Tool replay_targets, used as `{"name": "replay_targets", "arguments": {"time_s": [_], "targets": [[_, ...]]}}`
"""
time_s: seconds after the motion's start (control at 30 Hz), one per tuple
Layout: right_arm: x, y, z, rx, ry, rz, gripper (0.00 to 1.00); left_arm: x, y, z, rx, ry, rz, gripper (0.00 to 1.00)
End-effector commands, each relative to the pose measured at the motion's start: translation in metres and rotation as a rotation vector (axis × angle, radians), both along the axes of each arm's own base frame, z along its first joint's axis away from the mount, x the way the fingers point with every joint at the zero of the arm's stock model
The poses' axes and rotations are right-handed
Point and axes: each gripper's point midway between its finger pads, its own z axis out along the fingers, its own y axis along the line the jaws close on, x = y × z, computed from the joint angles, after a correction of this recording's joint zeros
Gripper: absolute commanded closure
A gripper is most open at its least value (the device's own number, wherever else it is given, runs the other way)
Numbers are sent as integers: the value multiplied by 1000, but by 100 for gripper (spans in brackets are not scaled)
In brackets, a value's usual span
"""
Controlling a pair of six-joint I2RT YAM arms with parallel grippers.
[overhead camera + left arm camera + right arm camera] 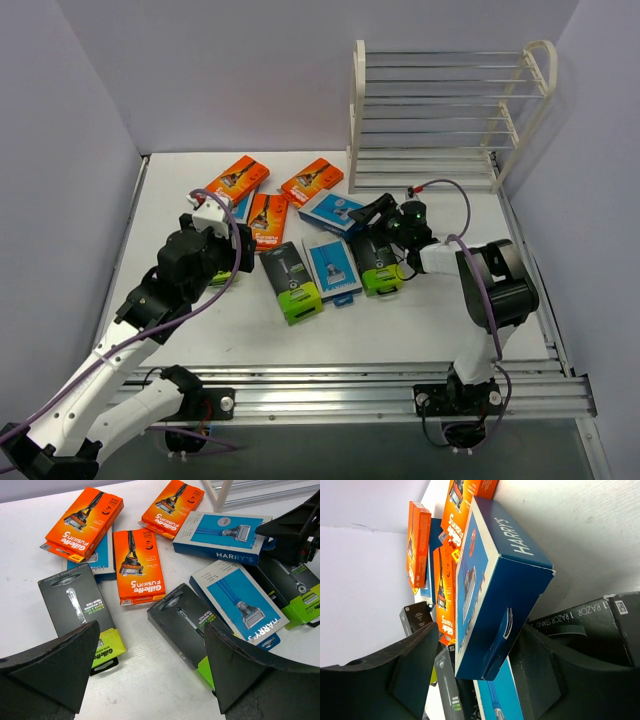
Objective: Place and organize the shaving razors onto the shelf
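Right gripper (476,635) spread around the end of a tilted blue pack (495,580). Left gripper (150,630) spread above black packs (75,600). Shelf (356,110) stands well behind.

Field notes: white table (400,330), matte surface. Pale lilac walls (60,120) close it in at left, back and right. Silvery metal rail (330,390) runs along near edge.
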Motion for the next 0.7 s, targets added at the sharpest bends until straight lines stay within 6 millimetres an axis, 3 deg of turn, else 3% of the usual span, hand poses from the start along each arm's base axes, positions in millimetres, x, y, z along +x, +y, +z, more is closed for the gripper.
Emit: {"name": "replay_targets", "arguments": {"time_s": [0.0,0.1,0.33,0.5,0.67], "targets": [[-2,3,-21,-23,46,-6,39,-3,-4,27,-47,-53,-17,6],[-1,4,-22,-21,46,-4,45,-3,-4,26,-45,-49,-20,6],[0,6,-23,3,41,-3,81,-3,-6,25,-44,-46,-23,6],[-1,7,-17,20,30,0,87,-2,-5,24,-38,-45,-21,6],[0,9,8,52,-9,5,88,-1,-4,22,-31,-41,-14,6]]}}
